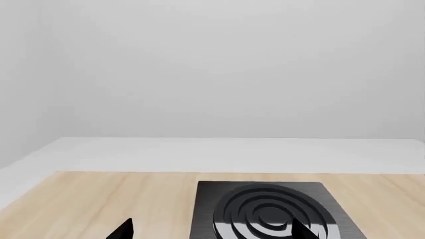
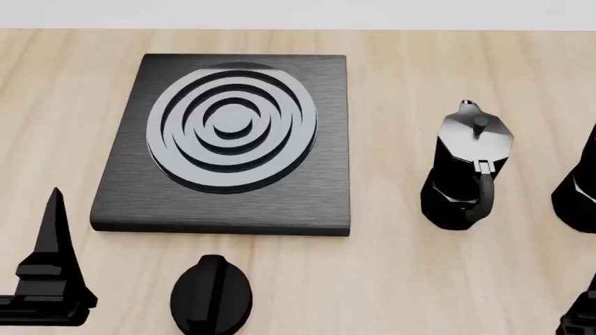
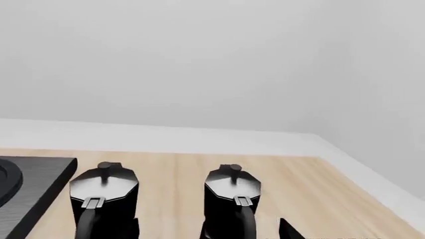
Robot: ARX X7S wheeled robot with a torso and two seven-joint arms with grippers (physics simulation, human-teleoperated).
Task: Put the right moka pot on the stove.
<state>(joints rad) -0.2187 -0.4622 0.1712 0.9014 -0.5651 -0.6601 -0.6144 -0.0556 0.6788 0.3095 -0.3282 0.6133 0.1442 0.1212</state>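
The stove (image 2: 223,139) is a flat black slab with grey rings, lying left of centre on the wooden table. Two glossy black moka pots stand to its right. The nearer one (image 2: 468,167) is in full view; the right moka pot (image 2: 579,185) is cut off by the head view's right edge. In the right wrist view the right moka pot (image 3: 232,199) stands ahead of my open, empty right gripper (image 3: 209,231), beside the other pot (image 3: 104,199). My left gripper (image 2: 47,279) is open and empty, near the stove's front left corner. The stove also shows in the left wrist view (image 1: 269,211).
A small black knob (image 2: 211,296) lies on the table in front of the stove. The wooden table (image 2: 391,265) ends at a white ledge and wall behind. My right gripper (image 2: 582,314) barely shows at the head view's lower right corner.
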